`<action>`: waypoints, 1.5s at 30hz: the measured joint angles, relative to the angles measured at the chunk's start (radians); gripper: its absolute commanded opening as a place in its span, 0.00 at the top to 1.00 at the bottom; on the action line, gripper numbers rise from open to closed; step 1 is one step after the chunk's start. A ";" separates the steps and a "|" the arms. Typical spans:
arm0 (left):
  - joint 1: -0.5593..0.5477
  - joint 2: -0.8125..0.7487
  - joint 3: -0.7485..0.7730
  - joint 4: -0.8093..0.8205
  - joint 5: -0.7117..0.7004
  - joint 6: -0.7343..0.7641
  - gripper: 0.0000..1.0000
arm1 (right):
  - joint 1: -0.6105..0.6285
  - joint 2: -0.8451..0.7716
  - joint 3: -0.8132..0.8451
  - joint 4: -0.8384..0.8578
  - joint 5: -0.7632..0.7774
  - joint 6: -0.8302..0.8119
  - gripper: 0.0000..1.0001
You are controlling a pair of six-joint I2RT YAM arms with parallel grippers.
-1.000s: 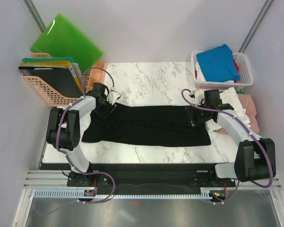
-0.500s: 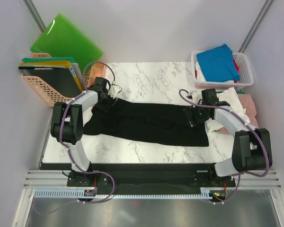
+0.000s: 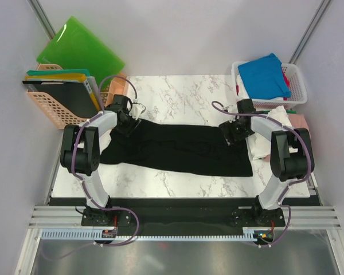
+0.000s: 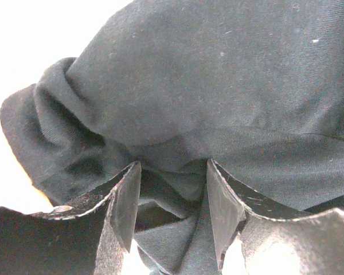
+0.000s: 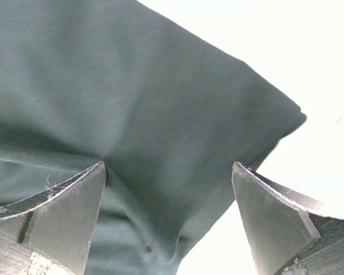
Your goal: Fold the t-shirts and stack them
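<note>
1. Black t-shirt (image 3: 178, 150): spread across the centre of the table (image 3: 178, 97), running 9 to 3 o'clock
2. Left gripper (image 3: 129, 127): at the shirt's 10 o'clock corner, jaws half closed, over a bunched fold
3. Right gripper (image 3: 232, 135): at the 2 o'clock corner, jaws fully apart, holding nothing

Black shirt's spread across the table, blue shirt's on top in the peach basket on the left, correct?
No: the top external view shows the blue shirt on top in the white basket at the far right. The black shirt is spread across the table.
</note>
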 measured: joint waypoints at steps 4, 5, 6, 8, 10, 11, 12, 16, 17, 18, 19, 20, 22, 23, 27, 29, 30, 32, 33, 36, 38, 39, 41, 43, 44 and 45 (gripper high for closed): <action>0.026 -0.010 -0.014 0.003 0.001 -0.017 0.43 | 0.002 0.049 0.040 0.012 0.108 0.024 0.02; 0.035 -0.011 -0.015 0.002 0.001 -0.020 0.43 | 0.004 0.053 0.048 0.023 0.139 0.031 0.02; 0.046 -0.012 -0.016 0.003 0.002 -0.022 0.43 | 0.005 0.059 0.056 0.032 0.161 0.039 0.02; 0.064 -0.012 -0.018 0.003 0.002 -0.028 0.43 | 0.006 0.071 0.070 0.043 0.193 0.053 0.02; 0.077 -0.012 -0.019 0.005 0.005 -0.035 0.43 | 0.006 0.085 0.086 0.055 0.214 0.068 0.02; 0.080 -0.013 -0.019 0.005 0.006 -0.037 0.43 | 0.006 0.091 0.094 0.058 0.218 0.074 0.02; 0.082 -0.013 -0.021 0.006 0.010 -0.038 0.43 | 0.006 0.096 0.098 0.064 0.220 0.079 0.02; 0.085 -0.019 -0.027 0.011 0.018 -0.038 0.43 | 0.006 0.099 0.100 0.076 0.224 0.087 0.02; 0.086 -0.019 -0.027 0.011 0.020 -0.038 0.43 | 0.006 0.099 0.100 0.076 0.224 0.087 0.02; 0.087 -0.019 -0.027 0.011 0.022 -0.038 0.43 | 0.006 0.099 0.100 0.076 0.223 0.085 0.02; 0.087 -0.019 -0.027 0.011 0.026 -0.038 0.43 | 0.006 0.099 0.099 0.077 0.218 0.083 0.02; 0.089 -0.019 -0.027 0.011 0.033 -0.038 0.43 | 0.005 0.098 0.098 0.081 0.209 0.079 0.02; 0.094 -0.021 -0.027 0.011 0.051 -0.038 0.43 | 0.003 0.085 0.079 0.100 0.174 0.066 0.02; 0.098 -0.023 -0.027 0.012 0.064 -0.038 0.43 | 0.001 0.076 0.071 0.100 0.160 0.061 0.02; 0.113 -0.082 -0.053 0.018 0.124 -0.037 0.41 | -0.002 -0.019 0.032 0.065 0.047 0.043 0.02; 0.119 -0.138 -0.059 0.029 0.149 -0.035 0.40 | -0.002 -0.090 0.032 0.057 0.002 0.040 0.02; 0.122 -0.169 -0.059 0.040 0.163 -0.032 0.39 | -0.002 -0.132 0.037 0.050 -0.021 0.037 0.02; 0.123 -0.229 -0.059 0.064 0.176 -0.024 0.39 | -0.002 -0.212 0.064 0.024 -0.064 0.033 0.02; 0.123 -0.264 -0.059 0.076 0.185 -0.018 0.38 | -0.002 -0.241 0.079 0.014 -0.079 0.031 0.02; 0.121 -0.351 -0.059 0.097 0.195 -0.007 0.37 | -0.001 -0.322 0.143 -0.026 -0.122 0.025 0.02; 0.118 -0.391 -0.059 0.098 0.196 -0.006 0.37 | -0.001 -0.357 0.173 -0.057 -0.141 0.021 0.02; 0.116 -0.406 -0.059 0.094 0.197 -0.006 0.37 | -0.001 -0.370 0.180 -0.075 -0.146 0.018 0.02; 0.113 -0.421 -0.060 0.068 0.200 -0.006 0.38 | -0.001 -0.388 0.179 -0.112 -0.151 0.014 0.02; 0.108 -0.422 -0.067 0.030 0.212 -0.008 0.52 | -0.001 -0.402 0.161 -0.138 -0.151 0.010 0.02; 0.106 -0.421 -0.076 0.008 0.217 -0.010 0.58 | -0.001 -0.412 0.142 -0.145 -0.150 0.008 0.02; 0.103 -0.420 -0.085 -0.014 0.218 -0.009 0.68 | -0.001 -0.421 0.119 -0.154 -0.145 0.007 0.02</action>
